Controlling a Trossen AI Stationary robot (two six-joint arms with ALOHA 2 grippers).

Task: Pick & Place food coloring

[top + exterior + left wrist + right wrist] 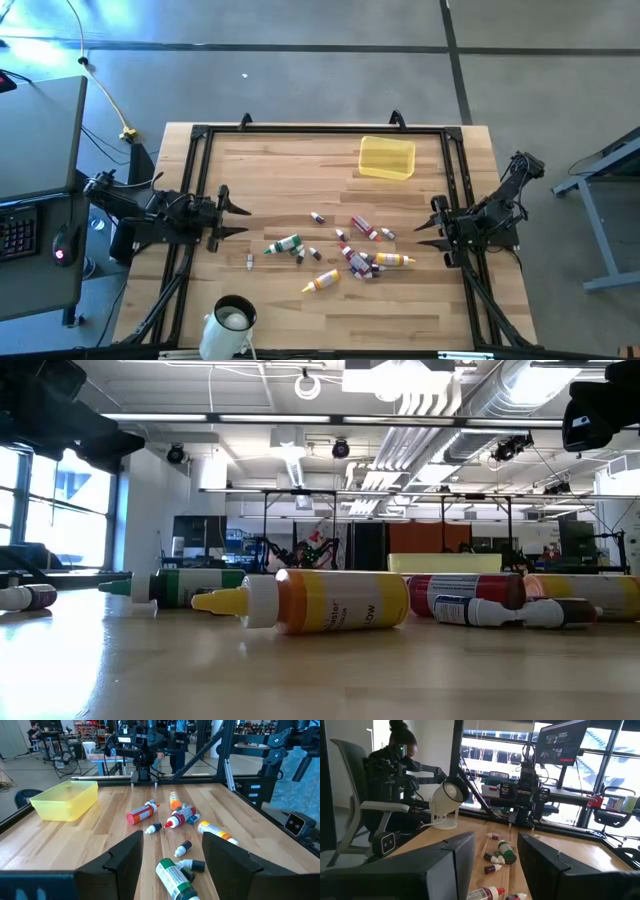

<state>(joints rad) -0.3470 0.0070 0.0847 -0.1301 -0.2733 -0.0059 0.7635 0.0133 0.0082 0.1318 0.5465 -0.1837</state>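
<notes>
The food coloring bottles (350,250) lie scattered on their sides on the wooden table's middle: a green one (285,244), yellow ones (322,282) (393,260), red ones (364,227) and small dark vials. The low view shows a yellow-orange bottle (320,600) lying nearest. My left gripper (232,219) waits open at the table's left side, above the surface, fingers pointing at the bottles (172,820). My right gripper (432,229) waits open at the right side, facing them (501,852).
A translucent yellow tray (386,158) sits near the far edge, right of centre. A white lamp (228,325) stands at the near edge, left of centre. A black frame (320,130) rims the table. A person sits beyond the near side.
</notes>
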